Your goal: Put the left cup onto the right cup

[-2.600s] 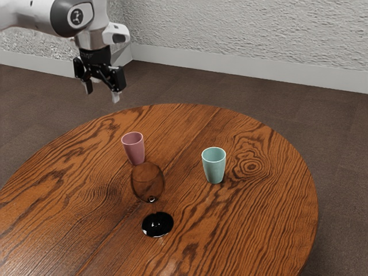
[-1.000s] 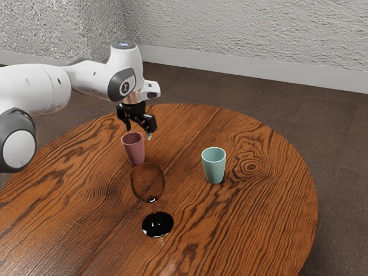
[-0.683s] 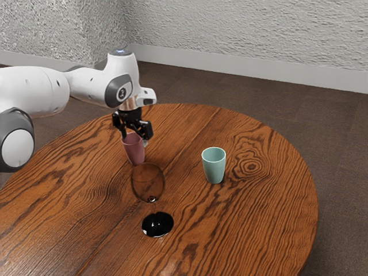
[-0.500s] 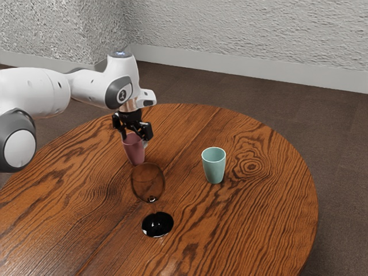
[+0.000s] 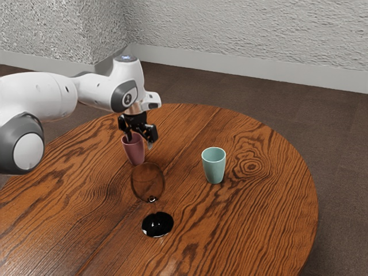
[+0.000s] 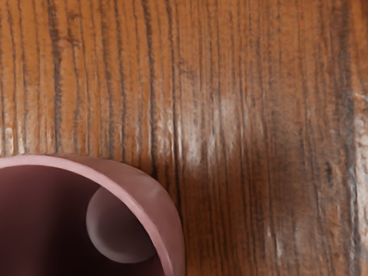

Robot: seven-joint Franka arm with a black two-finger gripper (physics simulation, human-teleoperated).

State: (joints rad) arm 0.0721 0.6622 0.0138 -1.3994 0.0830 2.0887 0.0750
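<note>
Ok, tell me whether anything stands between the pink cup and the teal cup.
Nothing visible does. The path from the pink cup to the teal cup crosses only table wood. The glass and black disc lie nearer the camera, off that line.

Soft, even light fills the exterior view, moderately bright and without hard shadows: the teal cup leaves barely a smudge of shade on the table. The varnished wood has a dull sheen, with a dark oval patch just below the pink cup and a glossy black blot lower still. The floor is dim, the rough wall pale grey. In the wrist view pale streaks of glare follow the grain, and the pink cup's shaded inside holds one lighter round spot.
</note>
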